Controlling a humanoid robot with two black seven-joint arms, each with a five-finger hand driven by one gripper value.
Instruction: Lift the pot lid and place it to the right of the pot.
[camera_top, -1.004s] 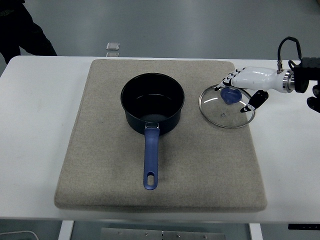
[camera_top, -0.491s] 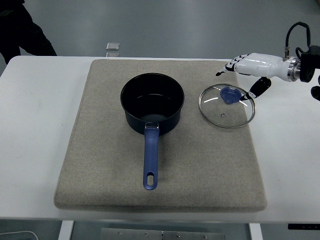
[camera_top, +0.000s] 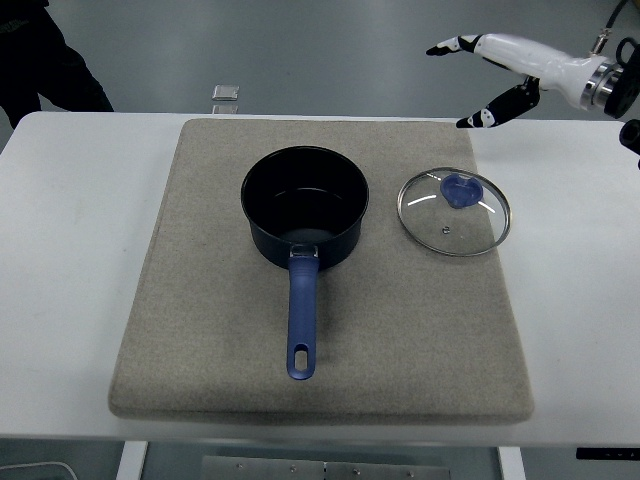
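Observation:
A dark blue pot (camera_top: 305, 205) with a blue handle (camera_top: 302, 320) stands uncovered on the grey mat (camera_top: 200, 330). Its glass lid (camera_top: 454, 211) with a blue knob (camera_top: 460, 190) lies flat on the mat, to the right of the pot and apart from it. My right hand (camera_top: 460, 85) is raised high above and behind the lid, near the top right corner. Its fingers are spread and it holds nothing. My left arm is out of view.
A small grey square object (camera_top: 227, 93) is just beyond the white table's back edge. A person in dark clothes (camera_top: 40, 60) stands at the top left corner.
My right hand has let go of the lid's knob and risen up and back to the right. The lid stays flat on the mat.

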